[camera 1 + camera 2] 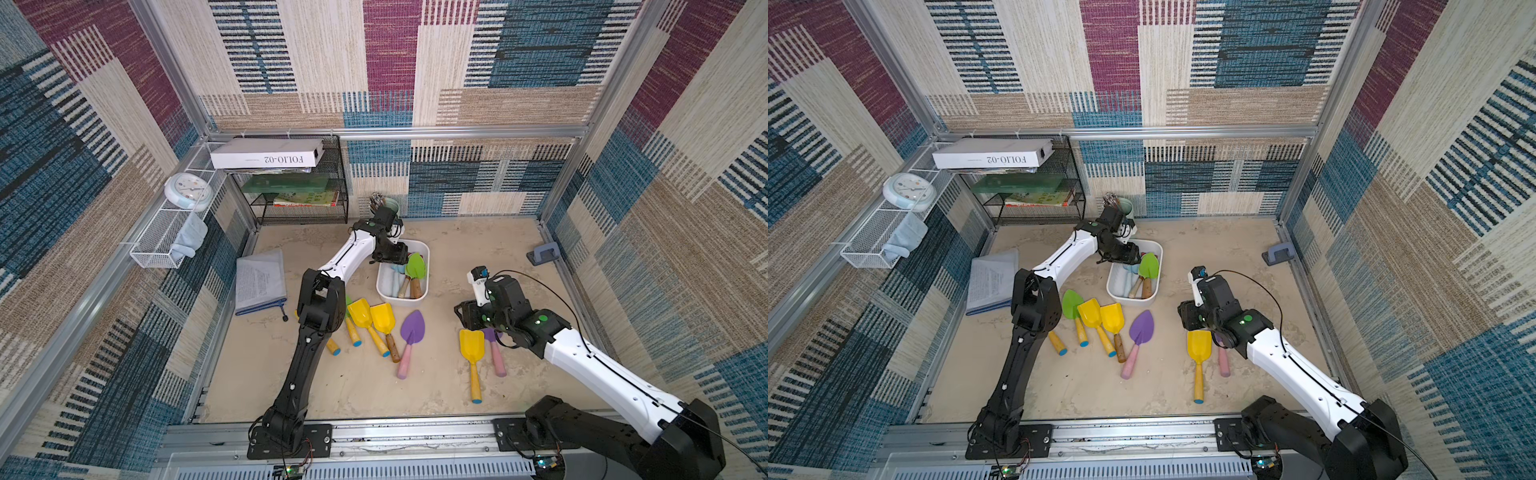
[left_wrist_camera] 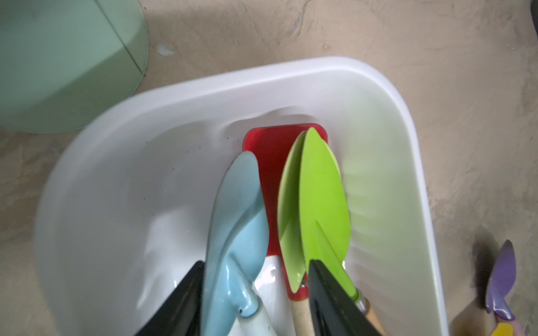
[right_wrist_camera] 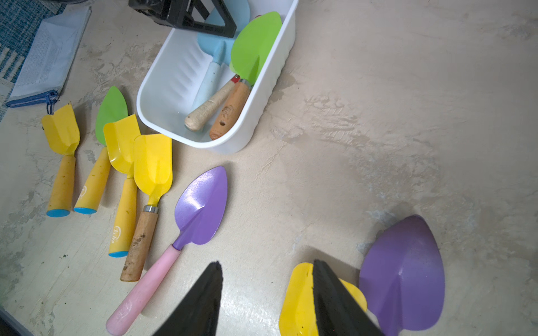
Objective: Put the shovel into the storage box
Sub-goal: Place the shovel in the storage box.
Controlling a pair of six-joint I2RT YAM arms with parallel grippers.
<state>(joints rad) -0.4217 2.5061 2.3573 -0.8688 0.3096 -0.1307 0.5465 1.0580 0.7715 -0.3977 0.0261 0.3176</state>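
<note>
The storage box (image 1: 399,302) (image 1: 1131,303), a shallow white tub, stands mid-table. Inside it lie a green shovel (image 2: 320,203) (image 3: 256,46), a light-blue shovel (image 2: 238,218) (image 3: 215,49) and a red shovel (image 2: 270,151). My left gripper (image 2: 255,261) (image 1: 392,259) hangs over the box's far end, open, with the blue shovel's neck between its spread fingers. Over bare table my right gripper (image 3: 266,261) (image 1: 465,316) is open, next to a yellow shovel (image 1: 471,347) and a purple shovel (image 3: 404,276).
Several more shovels lie in front and front-left of the box: yellow ones (image 1: 359,311), a green one (image 1: 1072,303) and a purple one with a pink handle (image 1: 412,328). A mint-green cup (image 2: 67,64) stands behind the box. A document pouch (image 1: 259,280) lies left, a black mesh shelf (image 1: 299,195) at the back.
</note>
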